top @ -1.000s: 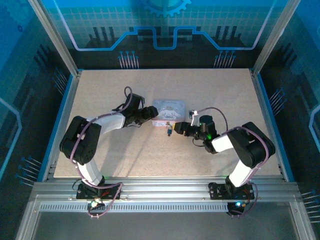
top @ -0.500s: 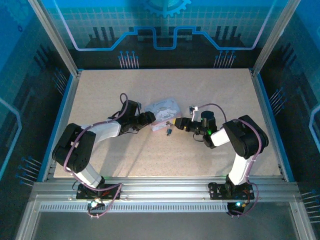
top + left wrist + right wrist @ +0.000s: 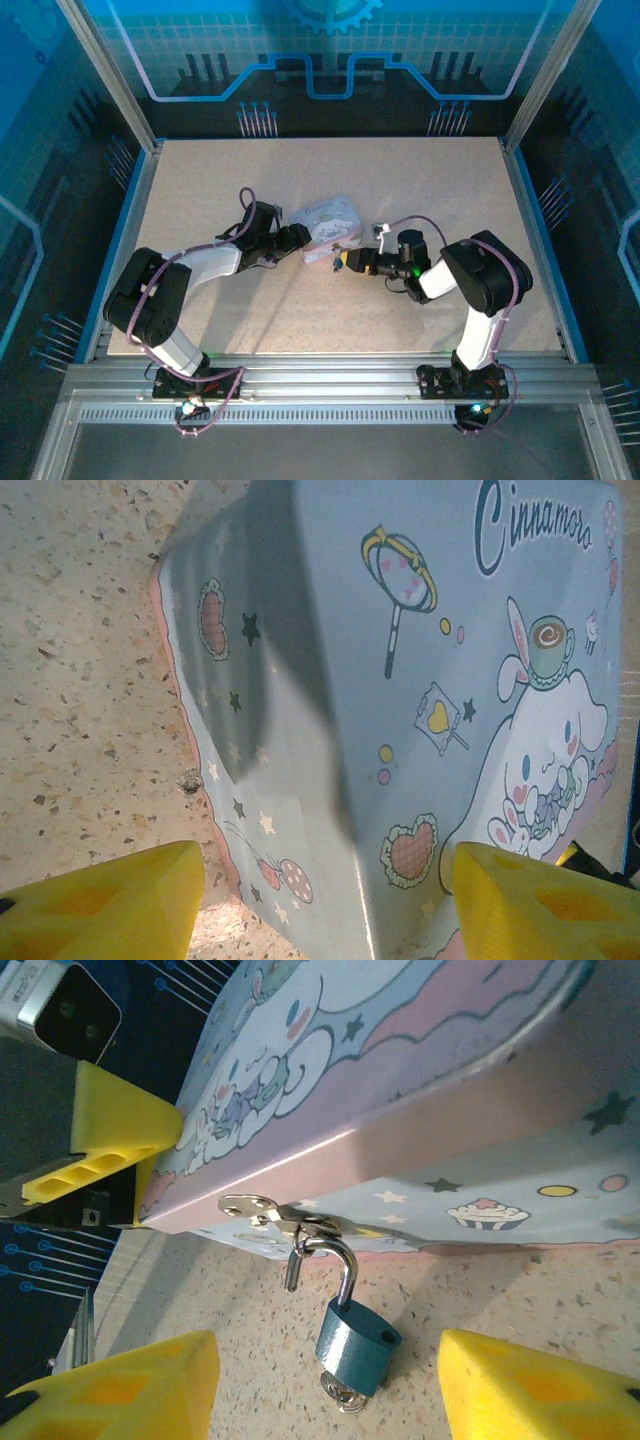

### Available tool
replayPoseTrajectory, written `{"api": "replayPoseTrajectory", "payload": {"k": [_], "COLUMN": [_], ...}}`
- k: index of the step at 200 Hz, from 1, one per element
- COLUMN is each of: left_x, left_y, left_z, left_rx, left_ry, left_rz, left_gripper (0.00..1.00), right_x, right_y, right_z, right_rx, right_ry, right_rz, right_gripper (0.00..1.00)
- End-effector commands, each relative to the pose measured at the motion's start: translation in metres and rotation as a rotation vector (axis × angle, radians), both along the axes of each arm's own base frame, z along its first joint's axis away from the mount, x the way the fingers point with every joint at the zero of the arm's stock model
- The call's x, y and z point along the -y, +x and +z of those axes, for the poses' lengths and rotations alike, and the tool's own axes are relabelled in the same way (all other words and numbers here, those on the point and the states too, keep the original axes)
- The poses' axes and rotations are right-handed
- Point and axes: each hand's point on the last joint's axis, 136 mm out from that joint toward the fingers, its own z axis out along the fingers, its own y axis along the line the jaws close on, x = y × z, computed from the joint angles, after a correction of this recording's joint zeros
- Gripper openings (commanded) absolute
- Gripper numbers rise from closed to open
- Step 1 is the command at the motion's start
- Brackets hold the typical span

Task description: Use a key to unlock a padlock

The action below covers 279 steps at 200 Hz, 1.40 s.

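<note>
Over by the middle of the table (image 3: pixel 420 180) sits a pale tin (image 3: pixel 325 220) with a cartoon rabbit on the lid, turned at a slant. The left hand (image 3: pixel 298 240) has come at it from its left end. Seen from that wrist, its two yellow fingers (image 3: pixel 110 900) stand apart on either side of the tin's end. From the other wrist, one of them sits right against the tin's wall. Whether it is really squeezing the tin or only straddling it, I can't make out from here.

The right hand (image 3: pixel 345 262) lies low on the near side of the tin, pointing at its front wall. Its fingers (image 3: pixel 540 1390) are spread wide with nothing between them touching. The little blue padlock (image 3: pixel 355 1345) hangs just ahead of that gap, its shackle hooked through the metal hasp (image 3: pixel 262 1208) on the tin's front. One leg of the shackle stands free of the body. The body rests down on the table, and a small silvery key (image 3: pixel 345 1397) pokes out of its underside.
</note>
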Motion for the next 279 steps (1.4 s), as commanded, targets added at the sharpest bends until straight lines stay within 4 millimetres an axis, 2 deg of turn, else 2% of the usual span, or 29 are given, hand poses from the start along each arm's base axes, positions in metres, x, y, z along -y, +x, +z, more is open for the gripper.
{"api": "replayPoseTrajectory", "payload": {"k": [1,99,189,279], "left_x": [-0.011,-0.010,-0.009,-0.010], "left_y": [-0.026,-0.024,-0.024,-0.025], "left_z": [-0.031,-0.031,-0.032,-0.032], "left_rx": [-0.121,-0.122,-0.123,-0.124], "left_ry": [0.064,0.058,0.055,0.056], "left_rz": [0.015,0.012,0.014,0.015], "left_gripper": [0.67,0.66,0.66,0.66], "right_x": [-0.011,-0.028,-0.032,-0.029], "right_y": [0.002,0.009,0.009,0.008], "right_z": [0.002,-0.012,-0.019,-0.021], "right_rx": [0.016,-0.021,-0.055,-0.064], "right_ry": [0.017,0.058,0.075,0.071], "right_rz": [0.038,0.079,0.090,0.072], "right_gripper": [0.59,0.50,0.42,0.30]}}
